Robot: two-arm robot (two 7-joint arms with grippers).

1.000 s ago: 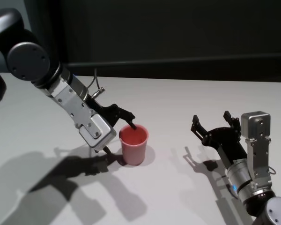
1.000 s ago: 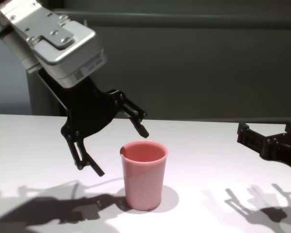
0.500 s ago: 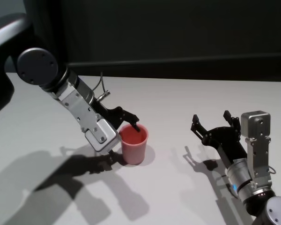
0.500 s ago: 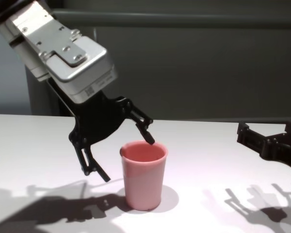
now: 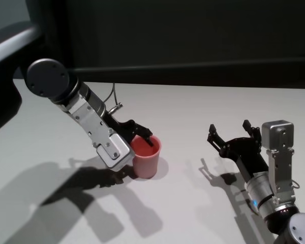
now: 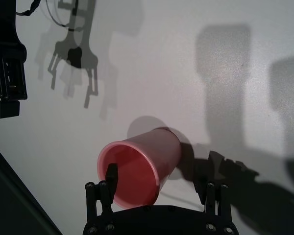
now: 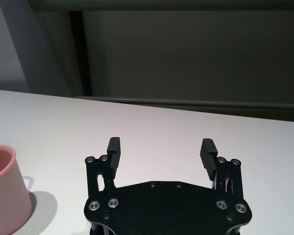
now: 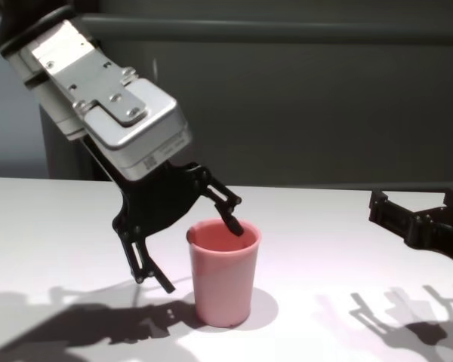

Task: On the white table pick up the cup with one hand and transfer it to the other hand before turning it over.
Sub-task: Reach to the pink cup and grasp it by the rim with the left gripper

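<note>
Upright on the white surface (image 5: 203,109), rim up: the cup (image 5: 145,157), plain salmon-pink plastic, likely light, thin-walled and smooth, so prone to tip or slide under a sideways nudge. Best taken at the wall just below the rim, squeezed gently. Straddling that rim, left gripper (image 8: 200,245), jaws wide, one finger (image 6: 110,176) inside, the other outside. Well apart on the right, right gripper (image 5: 233,133), jaws wide, empty.
</note>
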